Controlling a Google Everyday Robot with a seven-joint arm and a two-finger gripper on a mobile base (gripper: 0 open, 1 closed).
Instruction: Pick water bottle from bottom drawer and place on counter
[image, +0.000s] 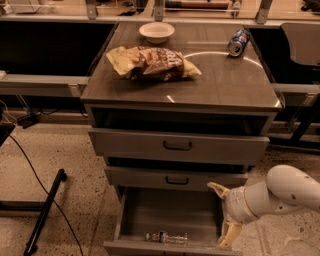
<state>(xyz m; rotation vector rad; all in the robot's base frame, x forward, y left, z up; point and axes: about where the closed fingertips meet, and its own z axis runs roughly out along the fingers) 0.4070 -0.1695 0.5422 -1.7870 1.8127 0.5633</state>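
The water bottle (166, 237) lies on its side near the front edge of the open bottom drawer (170, 212), cap to the left. The counter (220, 82) is the glossy dark top of the cabinet. My gripper (223, 215) hangs at the drawer's right side, above and to the right of the bottle, clear of it. Its two pale fingers are spread apart, one pointing up-left and one pointing down, with nothing between them.
On the counter lie a chip bag (152, 62), a white bowl (156, 31) at the back and a blue soda can (238, 42) on its side at the back right. Two upper drawers with dark handles stand partly open. A black stand leg (45, 212) and cable cross the floor left.
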